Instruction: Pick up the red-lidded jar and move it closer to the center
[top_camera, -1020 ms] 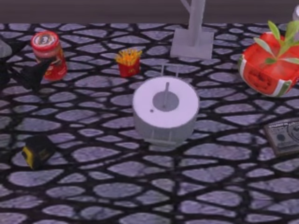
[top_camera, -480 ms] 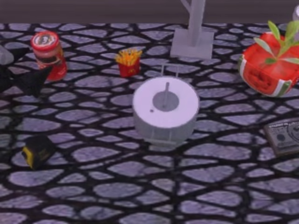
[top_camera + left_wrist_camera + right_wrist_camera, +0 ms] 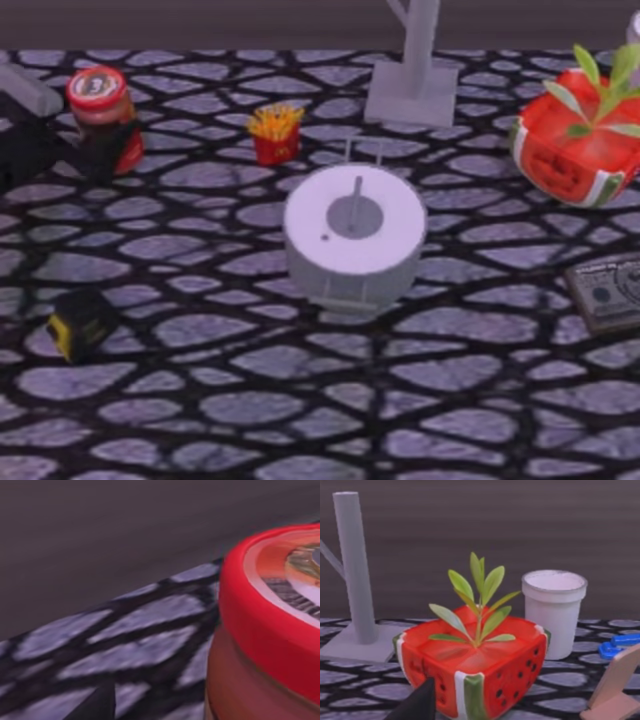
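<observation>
The red-lidded jar (image 3: 100, 108) stands upright at the table's far left; its red lid bears a white round mark. My left gripper (image 3: 92, 150) has come in from the left edge and is open at the jar's lower body, with one dark finger (image 3: 108, 152) crossing the red label. In the left wrist view the jar (image 3: 270, 630) fills the right side, beside one dark fingertip (image 3: 100, 705). My right arm is out of the top view; its wrist view shows one dark fingertip (image 3: 422, 702) facing the watermelon planter.
A red fries carton (image 3: 275, 135) stands right of the jar. A white round drum (image 3: 355, 235) fills the centre, a grey stand (image 3: 415, 80) behind it. The watermelon planter (image 3: 575, 145) and a flat banknote-like block (image 3: 610, 292) lie right; a black-and-yellow object (image 3: 80, 325) sits front left.
My left gripper has moved right, from beside the jar to around its lower body. The jar has stayed in place.
</observation>
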Action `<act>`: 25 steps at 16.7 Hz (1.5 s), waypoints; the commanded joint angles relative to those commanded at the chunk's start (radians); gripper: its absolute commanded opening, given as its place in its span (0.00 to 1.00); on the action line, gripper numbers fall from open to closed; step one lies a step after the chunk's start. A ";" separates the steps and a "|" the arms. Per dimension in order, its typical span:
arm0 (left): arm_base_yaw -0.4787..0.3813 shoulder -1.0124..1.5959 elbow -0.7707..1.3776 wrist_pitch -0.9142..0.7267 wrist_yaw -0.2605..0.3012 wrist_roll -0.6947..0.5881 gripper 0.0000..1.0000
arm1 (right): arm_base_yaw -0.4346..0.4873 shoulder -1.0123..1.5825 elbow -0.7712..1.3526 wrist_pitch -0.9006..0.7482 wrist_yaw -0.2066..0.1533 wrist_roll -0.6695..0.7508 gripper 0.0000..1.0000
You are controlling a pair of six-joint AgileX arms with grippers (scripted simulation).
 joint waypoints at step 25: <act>-0.008 0.008 0.015 -0.004 -0.008 -0.003 0.00 | 0.000 0.000 0.000 0.000 0.000 0.000 1.00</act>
